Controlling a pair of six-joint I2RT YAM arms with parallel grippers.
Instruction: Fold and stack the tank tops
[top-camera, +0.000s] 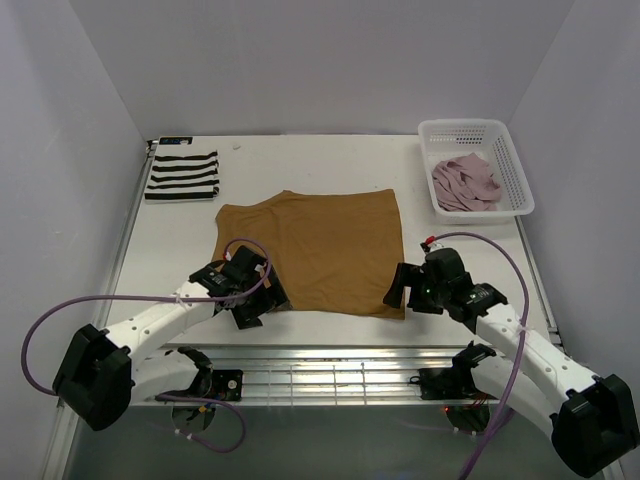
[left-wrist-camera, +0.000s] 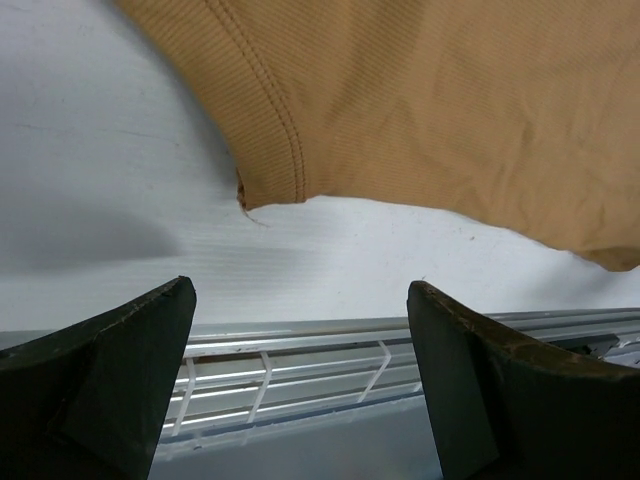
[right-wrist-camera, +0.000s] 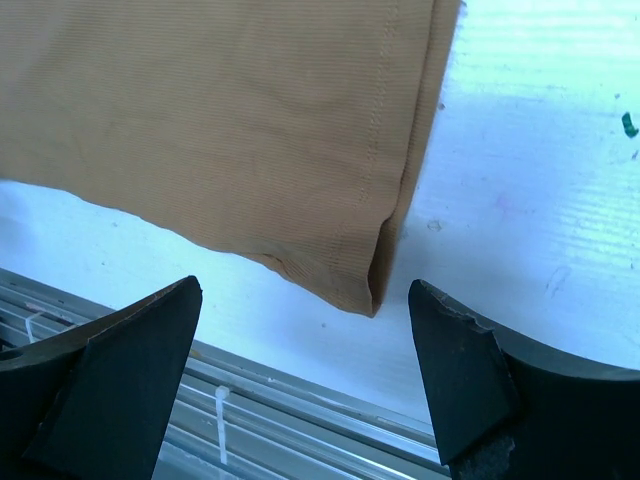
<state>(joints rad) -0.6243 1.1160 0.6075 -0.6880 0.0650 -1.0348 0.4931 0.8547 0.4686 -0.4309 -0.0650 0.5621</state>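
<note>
Left fingers (left-wrist-camera: 110, 370), right fingers (right-wrist-camera: 120, 370) wide apart, empty, near tan top (top-camera: 310, 250).

No text, label, brand or number can be read. A small dark item (top-camera: 173, 140) at the far left edge of the desk (top-camera: 330, 165) is too blurred to tell.

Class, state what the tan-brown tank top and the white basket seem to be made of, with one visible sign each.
Tan-brown tank top: fine ribbed knit cloth, matte, perhaps cotton; close ribs and stitched hems show up close. Basket: seemingly white plastic, smooth, with moulded mesh walls and solid rim.
</note>
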